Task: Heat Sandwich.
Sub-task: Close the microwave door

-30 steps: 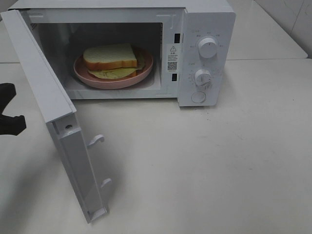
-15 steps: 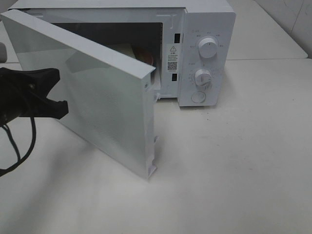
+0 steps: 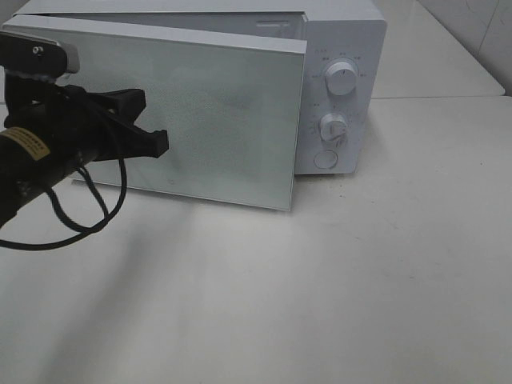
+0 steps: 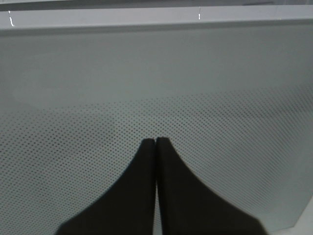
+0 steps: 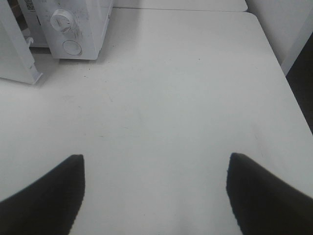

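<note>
The white microwave [image 3: 340, 36] stands at the back of the table. Its door [image 3: 224, 112] is swung almost shut, still slightly ajar at its right edge. The sandwich and its plate are hidden behind the door. My left gripper [image 3: 156, 142] is shut and empty, with its tips against the door's outer face; the left wrist view shows the two fingers pressed together [image 4: 155, 142] on the dotted door panel [image 4: 220, 98]. My right gripper [image 5: 156, 157] is open and empty over bare table, out of the exterior high view.
The microwave's control panel carries two knobs [image 3: 342, 78] [image 3: 333, 126] and a round button [image 3: 326, 159]. The right wrist view shows the microwave's front corner [image 5: 78, 24] and the door's lower edge [image 5: 22, 68]. The white table [image 3: 360, 280] stretches in front.
The left gripper has pushed the door from wide open to almost shut, moving right with it. The sandwich and plate have gone out of sight behind the door.
</note>
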`<action>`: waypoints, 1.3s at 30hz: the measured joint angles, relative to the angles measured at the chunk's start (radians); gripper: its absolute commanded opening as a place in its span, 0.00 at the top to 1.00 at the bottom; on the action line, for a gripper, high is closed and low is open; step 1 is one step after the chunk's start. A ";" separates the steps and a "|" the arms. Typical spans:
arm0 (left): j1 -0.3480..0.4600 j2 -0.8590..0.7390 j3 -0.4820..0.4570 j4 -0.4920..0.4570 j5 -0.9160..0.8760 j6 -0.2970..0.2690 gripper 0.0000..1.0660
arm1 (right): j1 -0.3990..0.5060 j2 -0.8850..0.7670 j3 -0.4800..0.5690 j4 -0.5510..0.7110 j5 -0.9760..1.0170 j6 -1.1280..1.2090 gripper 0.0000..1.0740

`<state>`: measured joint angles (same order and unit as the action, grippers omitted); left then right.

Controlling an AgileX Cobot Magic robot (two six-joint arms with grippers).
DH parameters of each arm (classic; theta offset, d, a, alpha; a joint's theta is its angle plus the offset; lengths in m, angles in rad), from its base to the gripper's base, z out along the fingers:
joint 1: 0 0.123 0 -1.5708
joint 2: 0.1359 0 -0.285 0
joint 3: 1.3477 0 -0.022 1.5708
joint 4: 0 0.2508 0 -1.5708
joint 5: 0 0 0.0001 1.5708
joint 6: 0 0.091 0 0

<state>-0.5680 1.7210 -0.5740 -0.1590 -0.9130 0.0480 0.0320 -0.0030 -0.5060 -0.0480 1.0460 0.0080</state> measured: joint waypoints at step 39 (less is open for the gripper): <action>-0.116 0.274 -0.437 -0.086 0.132 0.016 1.00 | 0.000 0.000 0.000 0.000 0.000 0.000 0.29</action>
<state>-0.6840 1.9950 -1.0110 -0.2450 -0.7810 0.0640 0.0320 -0.0030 -0.5060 -0.0480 1.0460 0.0080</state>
